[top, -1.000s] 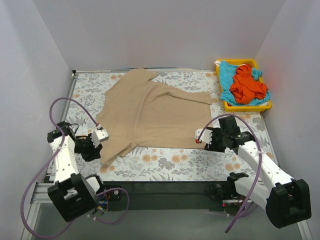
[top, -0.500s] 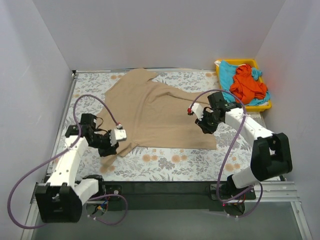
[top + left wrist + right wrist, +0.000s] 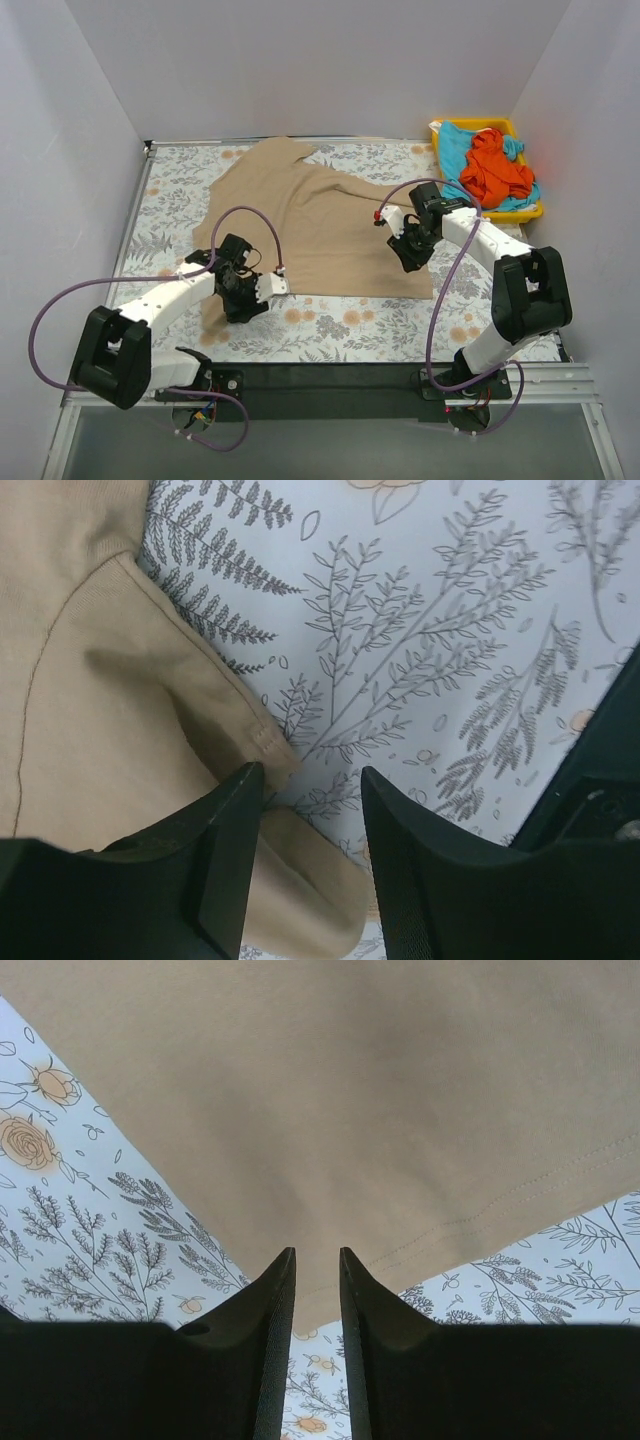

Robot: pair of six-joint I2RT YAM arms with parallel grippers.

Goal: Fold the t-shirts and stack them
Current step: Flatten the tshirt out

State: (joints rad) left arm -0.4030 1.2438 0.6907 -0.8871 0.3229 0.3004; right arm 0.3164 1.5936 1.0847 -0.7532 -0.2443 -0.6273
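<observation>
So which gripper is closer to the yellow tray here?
Right. The right gripper hangs over the tan t-shirt's near right corner, a short way from the yellow tray at the far right. The left gripper is at the shirt's near left sleeve, much farther away.

The tan-beige t-shirt (image 3: 310, 225) lay spread mostly flat and skewed across the floral bench (image 3: 380, 320), its near-left sleeve rumpled, while the orange-red t-shirt (image 3: 495, 170) sat crumpled on the bunched turquoise-blue t-shirt (image 3: 455, 150) in the yellow tray (image 3: 497, 214) at the far right corner.
</observation>
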